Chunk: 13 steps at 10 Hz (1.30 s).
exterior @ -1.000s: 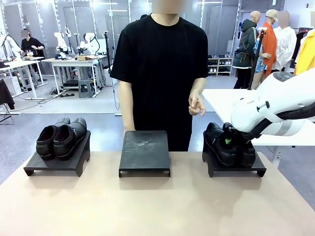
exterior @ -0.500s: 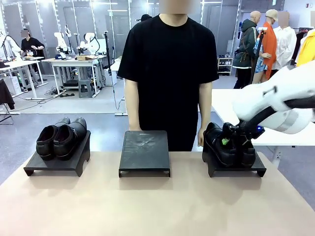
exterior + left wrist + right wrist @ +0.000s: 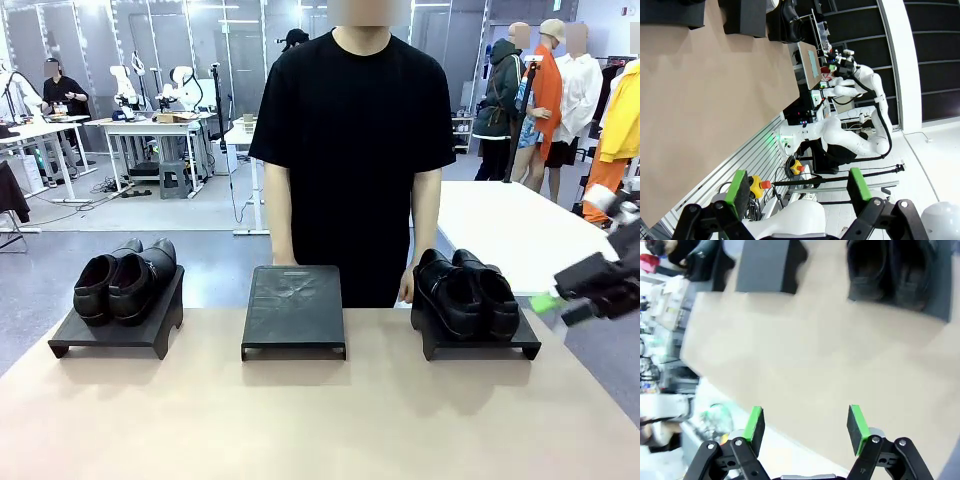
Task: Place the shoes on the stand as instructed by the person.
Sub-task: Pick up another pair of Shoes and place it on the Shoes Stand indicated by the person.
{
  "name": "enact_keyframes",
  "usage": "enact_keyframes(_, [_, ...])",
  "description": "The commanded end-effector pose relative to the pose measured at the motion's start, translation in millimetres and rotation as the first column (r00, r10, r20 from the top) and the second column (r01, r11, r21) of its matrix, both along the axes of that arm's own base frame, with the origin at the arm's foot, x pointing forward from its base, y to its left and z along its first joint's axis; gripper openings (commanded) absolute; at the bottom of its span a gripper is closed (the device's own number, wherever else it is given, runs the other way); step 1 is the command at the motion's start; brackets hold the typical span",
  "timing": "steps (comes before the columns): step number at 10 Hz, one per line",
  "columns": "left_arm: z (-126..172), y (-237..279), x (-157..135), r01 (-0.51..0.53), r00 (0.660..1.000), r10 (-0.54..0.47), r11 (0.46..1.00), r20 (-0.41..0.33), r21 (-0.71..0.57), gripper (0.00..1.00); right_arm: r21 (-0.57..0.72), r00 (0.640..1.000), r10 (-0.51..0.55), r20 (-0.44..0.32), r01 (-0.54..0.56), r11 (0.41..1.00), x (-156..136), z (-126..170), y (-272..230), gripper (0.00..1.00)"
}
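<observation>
Off past the table's (image 3: 320, 420) right edge I see my right claw (image 3: 560, 305). It is blurry, its green pads stand apart, and it grips nothing. Just to its left sits the right stand (image 3: 478, 342) with one pair of shoes (image 3: 466, 293) side by side on top. The claw and those shoes do not touch. Farther left from the claw is the middle stand (image 3: 294, 312), with a bare top. Farthest from it is the left stand (image 3: 120, 325), with the other pair (image 3: 125, 280) on it.

From my right wrist, the right pair (image 3: 892, 270) lies ahead of the fingers (image 3: 856, 424), well apart from them.

My left claw (image 3: 799, 191) hangs off the table's side, wide and free, with nothing between its pads.

Behind the middle stand is the person (image 3: 355, 150), arms down. One hand (image 3: 405, 292) hangs just beside the right pair's toes.
</observation>
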<state>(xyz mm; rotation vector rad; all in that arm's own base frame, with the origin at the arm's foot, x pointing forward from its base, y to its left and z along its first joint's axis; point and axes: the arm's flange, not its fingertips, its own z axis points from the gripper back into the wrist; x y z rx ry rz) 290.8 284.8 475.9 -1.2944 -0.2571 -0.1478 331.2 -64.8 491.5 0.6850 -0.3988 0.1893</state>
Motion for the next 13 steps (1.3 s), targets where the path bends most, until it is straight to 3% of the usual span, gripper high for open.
enact_keyframes(1, [0.7,-1.5,-2.2,0.005,1.0,-0.005,1.0,0.017,-0.014,1.0,0.21,0.999,0.031,0.004,-0.032,0.977,-28.5,-18.4,-36.6,0.84])
enact_keyframes(2, [0.7,-1.5,-2.2,0.005,1.0,-0.005,1.0,0.017,-0.014,1.0,0.317,0.996,0.06,0.059,-0.076,0.945,-56.9,-31.8,-55.7,0.84])
enact_keyframes(3, [0.7,-1.5,-2.2,0.005,1.0,-0.005,1.0,0.017,-0.014,1.0,0.358,0.998,-0.008,0.054,-0.012,0.934,-79.9,-47.0,-77.2,0.84])
enact_keyframes(4, [0.7,-1.5,-2.2,0.005,1.0,-0.005,1.0,0.017,-0.014,1.0,0.42,0.996,-0.016,0.082,-0.021,0.907,-98.1,-63.3,-93.3,0.84])
enact_keyframes(6, [0.7,-1.5,-2.2,0.005,1.0,-0.005,1.0,0.017,-0.014,1.0,0.469,0.996,-0.085,0.036,0.058,0.881,-101.7,-90.1,-108.4,0.84])
enact_keyframes(7, [0.7,-1.5,-2.2,0.005,1.0,-0.005,1.0,0.017,-0.014,1.0,0.469,0.987,-0.161,-0.014,0.149,0.87,-82.8,-96.6,-107.4,0.84])
enact_keyframes(8, [0.7,-1.5,-2.2,0.005,1.0,-0.005,1.0,0.017,-0.014,1.0,0.451,0.997,-0.069,0.045,0.041,0.892,-95.7,-55.4,-139.5,0.84])
enact_keyframes(13, [0.7,-1.5,-2.2,0.005,1.0,-0.005,1.0,0.017,-0.014,1.0,0.451,0.997,-0.069,0.045,0.041,0.892,-95.7,-55.4,-139.5,0.84])
